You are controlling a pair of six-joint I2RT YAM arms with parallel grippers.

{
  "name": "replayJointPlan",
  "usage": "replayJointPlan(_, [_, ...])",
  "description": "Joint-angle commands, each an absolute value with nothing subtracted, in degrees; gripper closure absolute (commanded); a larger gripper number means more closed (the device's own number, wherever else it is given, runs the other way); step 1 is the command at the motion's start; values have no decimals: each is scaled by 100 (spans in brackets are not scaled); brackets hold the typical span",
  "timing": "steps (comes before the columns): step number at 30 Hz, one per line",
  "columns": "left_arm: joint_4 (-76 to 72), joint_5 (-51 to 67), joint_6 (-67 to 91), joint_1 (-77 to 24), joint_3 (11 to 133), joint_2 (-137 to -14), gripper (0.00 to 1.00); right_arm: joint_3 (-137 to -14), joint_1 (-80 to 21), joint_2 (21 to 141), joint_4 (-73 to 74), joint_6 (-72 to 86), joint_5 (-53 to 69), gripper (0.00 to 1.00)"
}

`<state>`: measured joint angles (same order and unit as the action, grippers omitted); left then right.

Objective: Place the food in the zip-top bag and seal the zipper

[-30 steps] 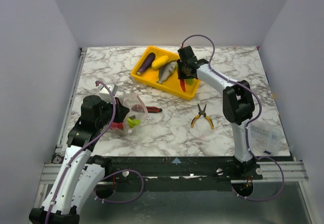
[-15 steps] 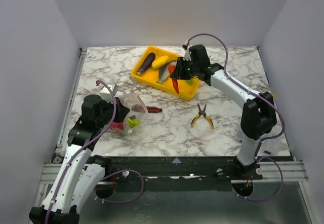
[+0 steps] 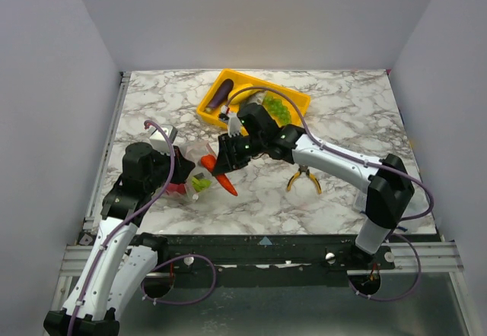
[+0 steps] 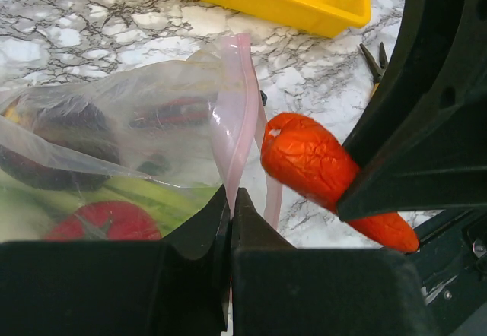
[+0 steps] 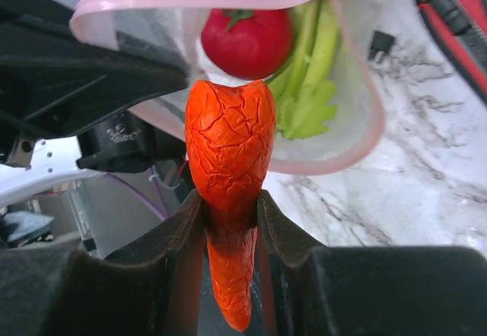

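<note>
My right gripper point(image 3: 223, 170) is shut on the red chili point(image 5: 228, 161) and holds it just in front of the open mouth of the zip-top bag point(image 3: 199, 163). The chili also shows in the top view point(image 3: 218, 178) and the left wrist view point(image 4: 323, 172). My left gripper point(image 4: 230, 199) is shut on the bag's pink zipper edge point(image 4: 234, 119) and holds the mouth open. Inside the bag I see the red tomato point(image 5: 245, 41), the green leek point(image 5: 308, 77) and the dark onion point(image 4: 57, 134). The purple eggplant point(image 3: 221, 93) and green grapes point(image 3: 277, 109) lie in the yellow tray point(image 3: 211, 115).
Yellow-handled pliers point(image 3: 303, 176) lie on the marble table to the right of the chili. The red-and-black pocket knife point(image 5: 456, 17) lies just beyond the bag. My right arm stretches across the middle of the table from the right.
My right gripper has carried the red chili from the yellow tray down and left to the bag's mouth. The left gripper has stayed on the bag's edge.
</note>
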<state>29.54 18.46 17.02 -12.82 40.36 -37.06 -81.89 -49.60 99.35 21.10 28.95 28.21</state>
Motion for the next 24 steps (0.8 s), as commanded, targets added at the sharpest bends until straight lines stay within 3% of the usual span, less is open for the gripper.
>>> replayJointPlan(1, [2821,1902,1705,-1295,4053,-3607,100,-8497,-5076,10216,2502,2989,2663,99])
replayJointPlan(6, [2821,1907,1705,-1297,4053,-3599,100,-8823,-5280,10662,2352,3146,2586,99])
replayJointPlan(13, [2796,1912,1705,-1299,4044,-3545,100,-9409,-5291,11357,1882,3978,2259,84])
replayJointPlan(15, [2797,1916,1705,-1292,4038,-3535,100,-9522,-5296,11567,1583,4414,2197,75])
replayJointPlan(17, [2790,1925,1714,-1296,4044,-3525,100,-9284,-5343,11679,846,5100,2190,59])
replayJointPlan(20, [2804,1933,1714,-1294,4037,-3492,100,-8674,-5396,11448,107,5514,1533,19])
replayJointPlan(22, [2789,1934,1714,-1299,4018,-3448,100,-8321,-5397,11263,-444,5591,1469,12])
replayJointPlan(24, [2794,1940,1723,-1301,4022,-3445,100,-8288,-5405,11132,-335,5456,1320,11])
